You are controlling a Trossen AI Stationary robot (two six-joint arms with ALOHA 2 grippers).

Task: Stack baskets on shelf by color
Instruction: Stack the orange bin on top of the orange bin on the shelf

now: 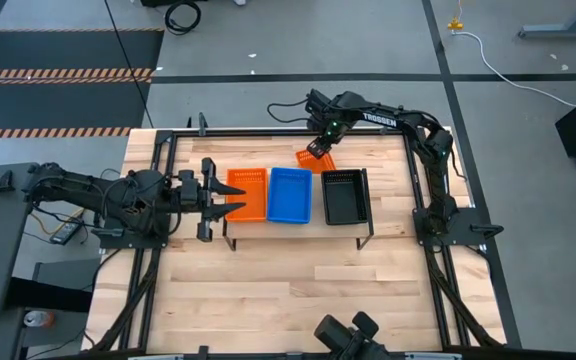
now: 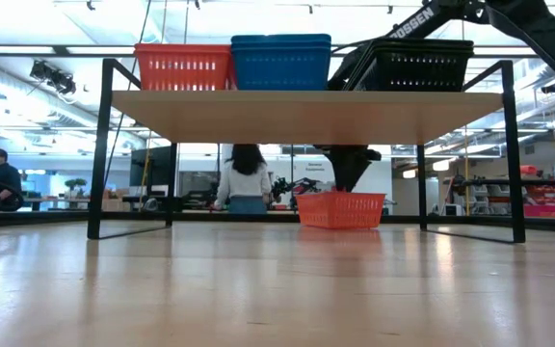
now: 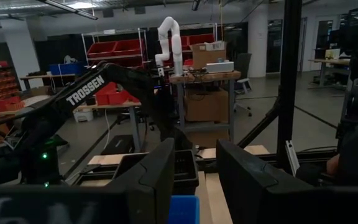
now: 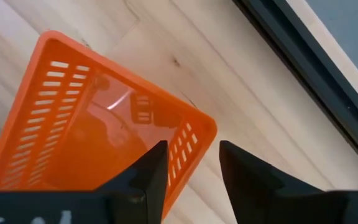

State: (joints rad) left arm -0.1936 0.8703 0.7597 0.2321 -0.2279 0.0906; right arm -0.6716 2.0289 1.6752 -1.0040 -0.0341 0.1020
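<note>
The shelf [image 2: 306, 116] carries baskets side by side on its top: one orange [image 1: 249, 194], a stack of blue [image 1: 290, 194] and a stack of black [image 1: 345, 196]. Another orange basket [image 1: 318, 159] stands on its bottom on the tabletop behind the shelf, near the far edge. My right gripper [image 4: 191, 149] is open and comes down over this basket; one finger stands above its inside, the other outside its short end wall [image 4: 194, 140]. My left gripper [image 1: 226, 198] is open at the shelf's left end, beside the orange basket up there. My right gripper points down from above with the floor basket's short end wall [image 4: 194, 140] between its open fingers. The basket rests flat on the table. Whether either finger touches the wall, I cannot tell.
The shelf's thin black legs [image 2: 96, 154] stand on the plank tabletop [image 1: 288, 290], which has open wood on its near half. Black rails [image 1: 158, 180] run along the table's sides. People [image 2: 244, 178] are in the room beyond the far edge.
</note>
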